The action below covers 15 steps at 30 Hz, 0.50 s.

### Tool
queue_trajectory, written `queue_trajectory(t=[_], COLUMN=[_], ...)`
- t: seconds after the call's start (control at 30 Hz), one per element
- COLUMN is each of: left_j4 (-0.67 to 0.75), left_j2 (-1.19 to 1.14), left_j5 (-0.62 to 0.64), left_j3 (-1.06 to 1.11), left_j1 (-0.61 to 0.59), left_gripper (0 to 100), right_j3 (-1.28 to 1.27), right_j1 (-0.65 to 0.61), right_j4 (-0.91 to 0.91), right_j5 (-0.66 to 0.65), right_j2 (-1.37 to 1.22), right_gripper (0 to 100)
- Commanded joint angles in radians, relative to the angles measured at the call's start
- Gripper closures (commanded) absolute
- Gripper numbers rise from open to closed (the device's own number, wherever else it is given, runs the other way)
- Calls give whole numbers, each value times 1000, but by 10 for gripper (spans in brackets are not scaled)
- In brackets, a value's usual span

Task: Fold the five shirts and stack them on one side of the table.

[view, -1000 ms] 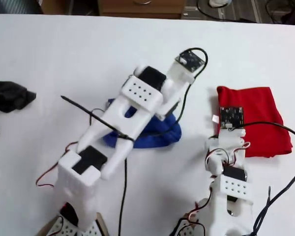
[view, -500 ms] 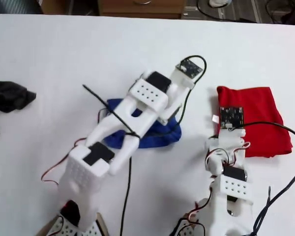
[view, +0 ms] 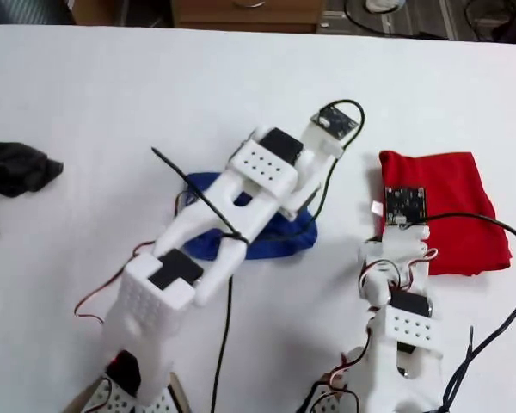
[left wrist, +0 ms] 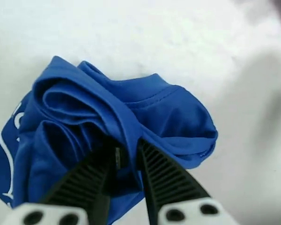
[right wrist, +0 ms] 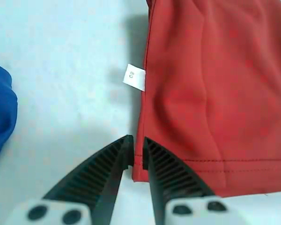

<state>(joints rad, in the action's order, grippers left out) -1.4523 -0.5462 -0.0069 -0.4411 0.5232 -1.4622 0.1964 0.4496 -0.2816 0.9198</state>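
A crumpled blue shirt lies at the table's middle, partly under my left arm. My left gripper is shut on a raised fold of this blue shirt. A folded red shirt lies flat at the right, with a white tag at its edge. My right gripper is shut at the near corner of the red shirt, holding nothing that I can see. My right arm stands just left of the red shirt.
Crumpled black shirts lie at the table's left edge. Cables trail at the lower right by the right arm's base. The blue shirt's edge is in the right wrist view. Wooden furniture stands past the table's far edge.
My left arm has dropped lower onto the blue shirt, its wrist shifting slightly toward the near side. The right arm and the red shirt have stayed put.
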Motion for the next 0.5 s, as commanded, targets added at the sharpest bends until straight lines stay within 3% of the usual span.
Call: queue_trajectory(t=[0.0,0.47], left_j4=[14,26], left_j2=[14,6], left_j5=[6,5], left_j3=[-44,-41], left_j1=[28,43], left_gripper=[974,974], right_j3=[8,6], right_j1=[10,10], right_j4=[-19,-19], right_j5=[8,8], right_j2=[19,19], right_gripper=[950,950])
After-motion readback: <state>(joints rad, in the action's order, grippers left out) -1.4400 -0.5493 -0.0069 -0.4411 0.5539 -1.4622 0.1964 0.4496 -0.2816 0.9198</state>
